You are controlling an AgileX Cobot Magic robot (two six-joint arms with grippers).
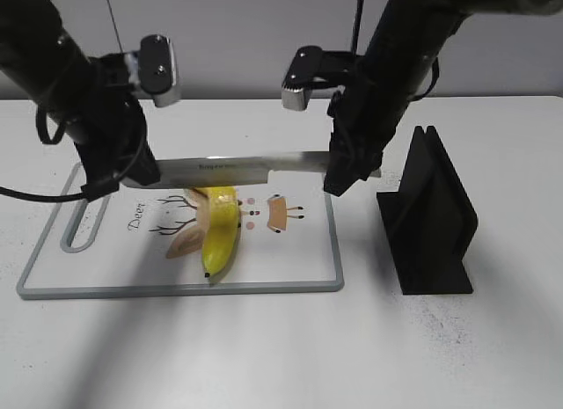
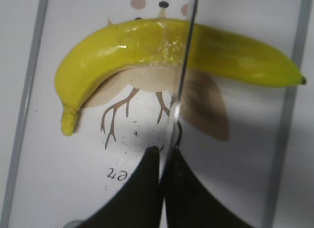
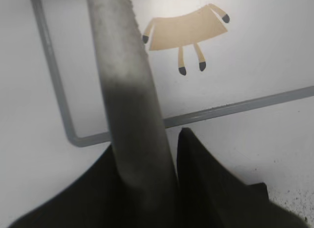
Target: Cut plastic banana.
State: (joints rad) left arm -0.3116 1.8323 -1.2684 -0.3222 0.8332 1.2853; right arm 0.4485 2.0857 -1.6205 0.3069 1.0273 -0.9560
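A yellow plastic banana [image 1: 220,233] lies on a white cutting board [image 1: 176,289] with a grey rim and a deer drawing. A long knife [image 1: 255,167] hangs level above the board, over the banana's far end. My left gripper [image 1: 132,173] is shut on the blade's tip end. My right gripper [image 1: 341,176] is part open around the handle. In the left wrist view the blade [image 2: 184,66] shows edge-on across the banana [image 2: 147,49], pinched between the fingers [image 2: 164,150]. In the right wrist view the grey handle [image 3: 125,90] runs between the fingers [image 3: 147,139], above the board's corner [image 3: 73,135].
A black knife stand [image 1: 431,215] stands on the white table to the right of the board. The board has a slot handle [image 1: 84,229] at its left end.
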